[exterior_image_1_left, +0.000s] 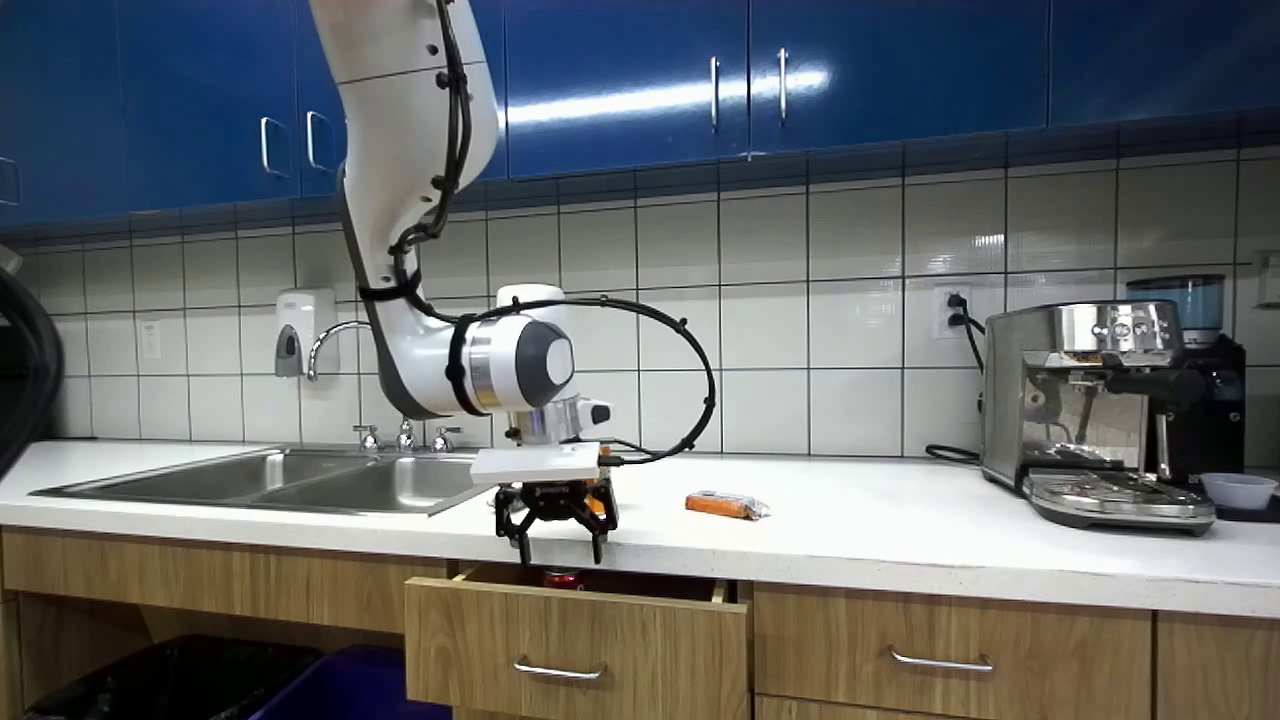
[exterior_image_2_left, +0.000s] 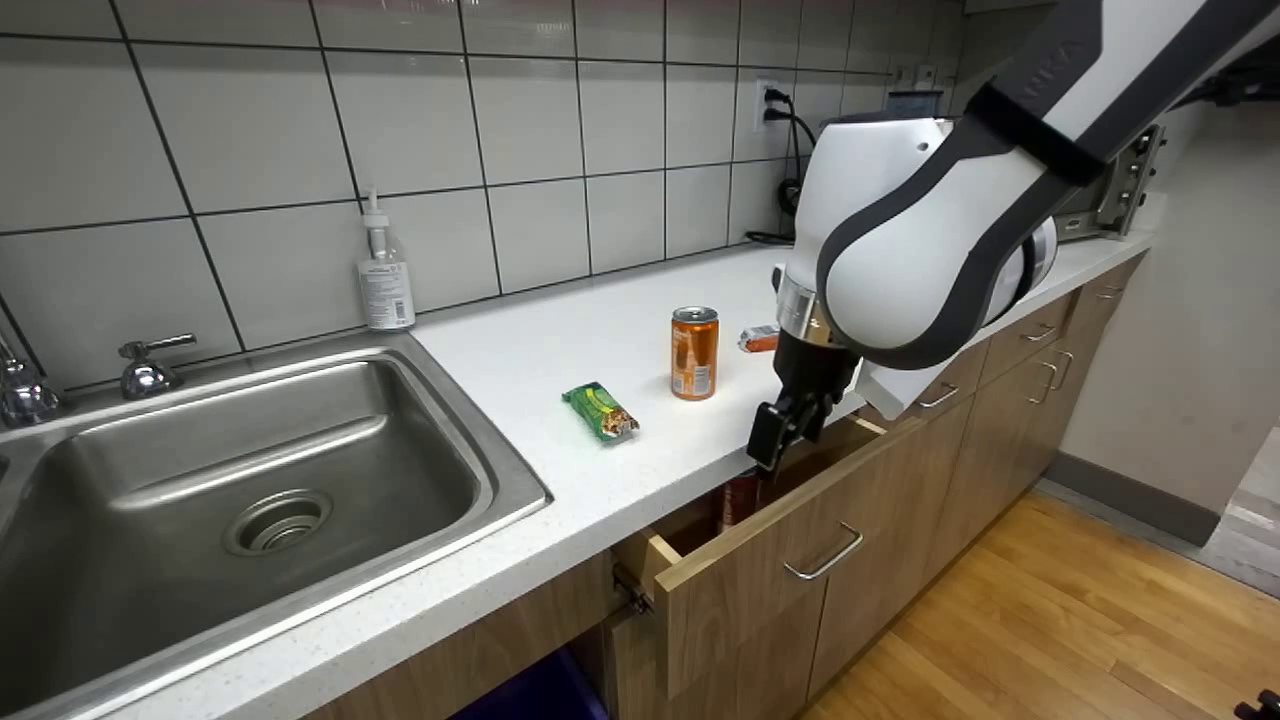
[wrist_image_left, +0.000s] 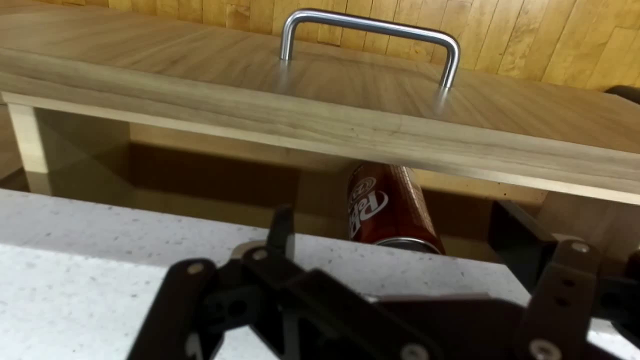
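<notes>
**Dark red can (wrist_image_left: 395, 205) in open drawer (exterior_image_2_left: 740, 590), gripper (exterior_image_1_left: 561, 556) spread wide above**

Can stands roughly upright inside the drawer, silver rim up, white lettering on its side. In the wrist view, the edge of the white countertop (exterior_image_1_left: 860, 510) cuts across its lid end. Only part of the can shows in both exterior views.

Gripper points down over the drawer, fingers (wrist_image_left: 522, 245) well apart, holding nothing. Fingertips sit just above the can; seen from the wrist, it falls between them. No contact visible.

Drawer has a light wood front with a metal bar handle (wrist_image_left: 370, 26).

On the counter, in an exterior view: orange can (exterior_image_2_left: 694, 355) upright, behind the gripper and near it. Green wrapped bar (exterior_image_2_left: 602, 412) lies flat, between that can and the steel sink (exterior_image_2_left: 515, 490). Orange-and-silver packet (exterior_image_1_left: 725, 505) lies on the far side of the orange can from the sink, seen in both exterior views. Pump bottle (exterior_image_2_left: 386, 285) stands at the sink's back corner, beside the tiled wall (exterior_image_2_left: 540, 235). Coffee machine (exterior_image_1_left: 1085, 400) farther along the same counter, well apart from the gripper.
</notes>
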